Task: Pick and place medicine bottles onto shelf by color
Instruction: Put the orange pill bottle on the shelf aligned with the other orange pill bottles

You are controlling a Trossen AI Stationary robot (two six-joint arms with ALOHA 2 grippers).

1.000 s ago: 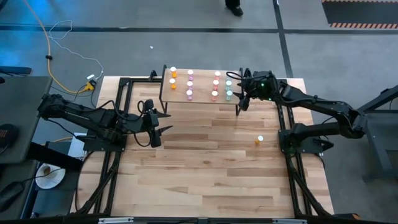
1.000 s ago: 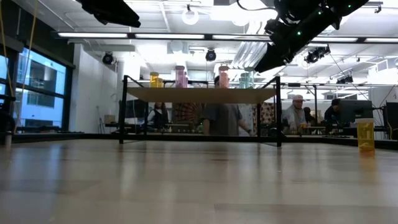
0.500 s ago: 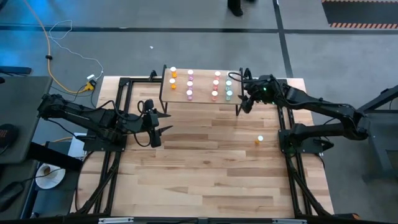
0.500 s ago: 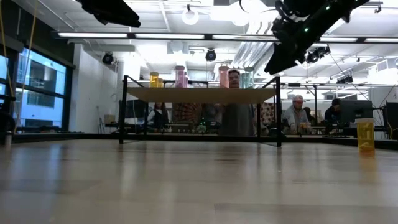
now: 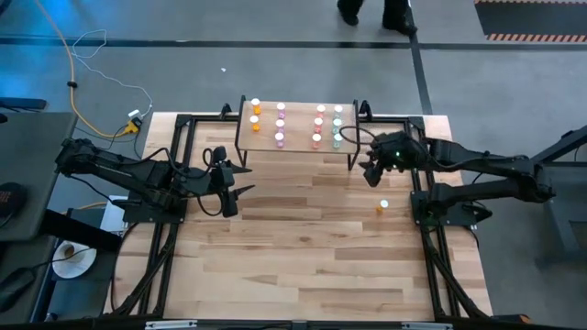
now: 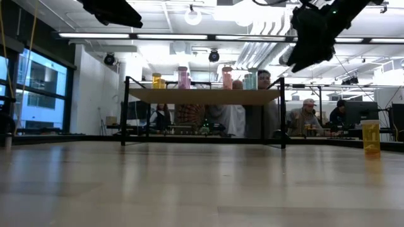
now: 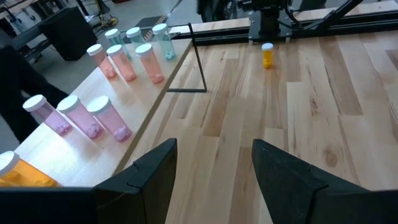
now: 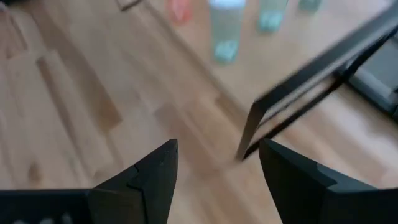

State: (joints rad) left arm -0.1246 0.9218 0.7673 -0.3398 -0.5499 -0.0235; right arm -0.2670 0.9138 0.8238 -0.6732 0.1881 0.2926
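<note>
The shelf stands at the table's far middle on thin black legs. It carries several medicine bottles in rows by colour: orange, pink, red and teal. One orange bottle stands alone on the table at the right, also seen in the low view and the left wrist view. My right gripper hovers open just off the shelf's near right corner, above the table. My left gripper hovers open near the shelf's left end, empty.
Black frame rails run along the table's left, right and far sides. The shelf's black leg stands just ahead of my right gripper. People are in the room beyond the table. Bare wooden tabletop stretches toward the near edge.
My right gripper has moved away from the shelf's right end, toward the table's right and near edges and closer to the lone orange bottle, rolling as it went. Its fingers stay open. The left arm has kept still.
</note>
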